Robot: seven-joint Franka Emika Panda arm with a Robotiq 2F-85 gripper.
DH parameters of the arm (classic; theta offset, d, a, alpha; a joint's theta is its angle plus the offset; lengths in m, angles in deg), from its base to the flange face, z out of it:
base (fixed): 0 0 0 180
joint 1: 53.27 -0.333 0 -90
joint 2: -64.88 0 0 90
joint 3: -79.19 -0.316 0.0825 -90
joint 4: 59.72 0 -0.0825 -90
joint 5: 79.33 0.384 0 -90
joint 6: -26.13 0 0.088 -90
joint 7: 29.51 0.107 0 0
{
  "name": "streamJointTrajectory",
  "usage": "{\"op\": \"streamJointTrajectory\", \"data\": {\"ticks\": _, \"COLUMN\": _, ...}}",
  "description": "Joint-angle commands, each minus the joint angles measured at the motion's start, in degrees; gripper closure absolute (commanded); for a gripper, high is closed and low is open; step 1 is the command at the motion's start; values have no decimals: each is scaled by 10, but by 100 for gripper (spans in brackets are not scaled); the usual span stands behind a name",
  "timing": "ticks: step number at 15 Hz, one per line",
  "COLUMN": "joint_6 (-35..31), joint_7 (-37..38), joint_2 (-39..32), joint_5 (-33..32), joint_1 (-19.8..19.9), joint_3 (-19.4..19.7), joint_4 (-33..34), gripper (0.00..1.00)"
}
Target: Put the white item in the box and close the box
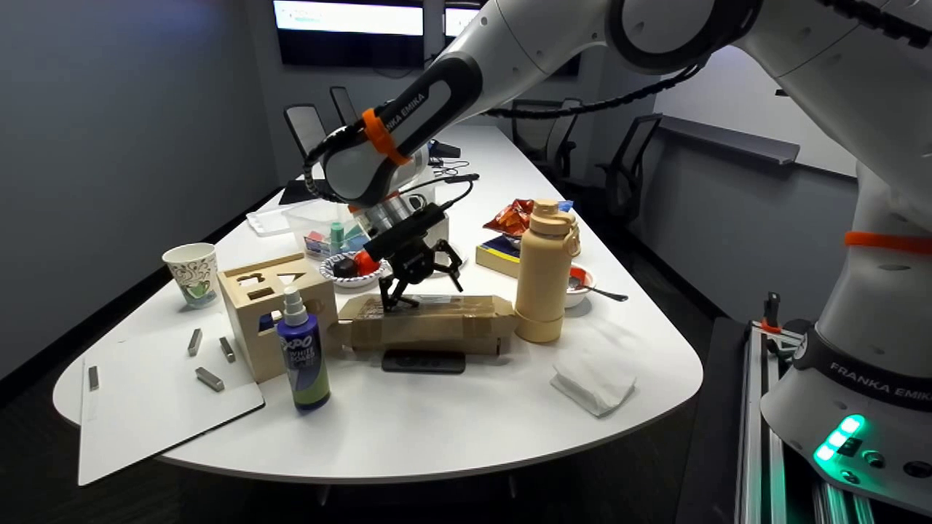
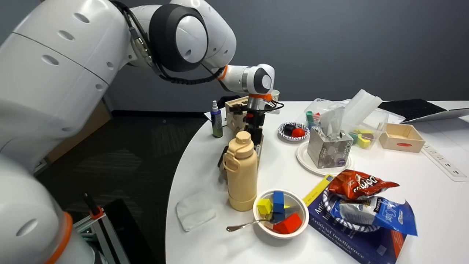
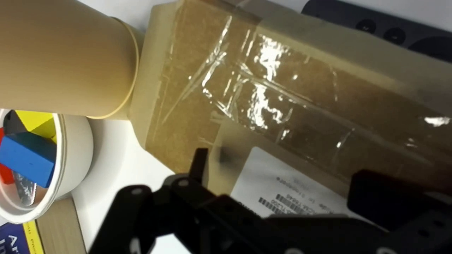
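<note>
Brown cardboard marks the box (image 1: 426,335) at the centre of an exterior view, and my gripper (image 1: 424,295) hangs over its top, spread wide; whether a tip touches the cardboard, I can't tell. Toward the lower right lies the folded white cloth (image 1: 593,386), outside the box, on the white table (image 1: 451,437). At the box's right end a tan bottle (image 1: 542,284) stands upright, and a black remote control (image 1: 424,362) lies just below the box in the frame.

Left of lower centre in an exterior view, I see the same cloth; the tan bottle covers most of the box, with a white bowl (image 2: 298,203) of coloured blocks to its right.

From my wrist camera, shiny tape (image 3: 261,106) crosses the box's top, above a barcode label (image 3: 275,190). Both fingers (image 3: 198,164) enter from the bottom, well apart.
</note>
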Motion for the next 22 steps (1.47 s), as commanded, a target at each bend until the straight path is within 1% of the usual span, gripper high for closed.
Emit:
{"op": "streamJointTrajectory", "data": {"ticks": 1, "joint_6": -36, "joint_7": 15, "joint_2": -35, "joint_5": 29, "joint_1": 6, "joint_3": -10, "joint_4": -14, "gripper": 0}}
{"op": "streamJointTrajectory", "data": {"ticks": 4, "joint_6": -32, "joint_7": 22, "joint_2": -15, "joint_5": 28, "joint_1": 5, "joint_3": -3, "joint_4": -23, "gripper": 0}}
{"op": "streamJointTrajectory", "data": {"ticks": 8, "joint_6": -24, "joint_7": 36, "joint_2": 29, "joint_5": 24, "joint_1": 2, "joint_3": 1, "joint_4": -48, "gripper": 0}}
{"op": "streamJointTrajectory", "data": {"ticks": 17, "joint_6": -62, "joint_7": 96, "joint_2": 126, "joint_5": 20, "joint_1": 7, "joint_3": 4, "joint_4": -127, "gripper": 0}}
{"op": "streamJointTrajectory", "data": {"ticks": 22, "joint_6": -64, "joint_7": 119, "joint_2": 169, "joint_5": 13, "joint_1": 5, "joint_3": 2, "joint_4": -149, "gripper": 0}}
